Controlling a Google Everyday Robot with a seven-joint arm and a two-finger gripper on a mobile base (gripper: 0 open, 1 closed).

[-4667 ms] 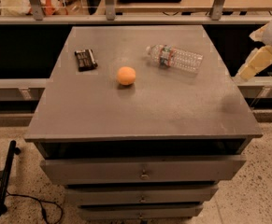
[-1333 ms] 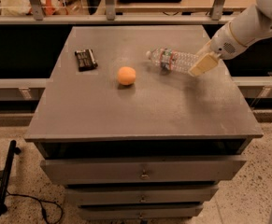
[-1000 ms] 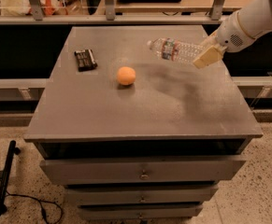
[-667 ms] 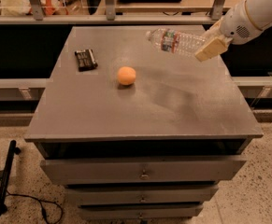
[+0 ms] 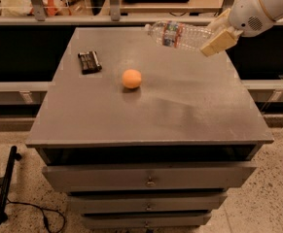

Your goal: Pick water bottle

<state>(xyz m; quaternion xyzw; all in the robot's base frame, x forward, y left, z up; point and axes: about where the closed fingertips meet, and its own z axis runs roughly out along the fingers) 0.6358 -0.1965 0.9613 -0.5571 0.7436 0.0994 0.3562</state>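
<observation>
Since 0.7 s ago: water bottle [image 5: 180, 34] has risen a little further. It now hangs clear above the back right of the cabinet top [image 5: 189, 110], nearly horizontal, white cap to the left and slightly higher. Gripper [image 5: 215, 33] is clamped across the bottle's base end. Orange ball [image 5: 132, 78] and dark wrapped bar [image 5: 89, 61] unmoved on the top.

Judgement: thin ribbed plastic, so light and squashy. The end grip leaves a long overhang, so it may pivot. A hold nearer mid-body, on the ribs, would be steadier.

Upper right — water bottle [image 5: 178, 34] base hidden in pincer [image 5: 215, 32], arm [image 5: 266, 3] edge-cropped.
</observation>
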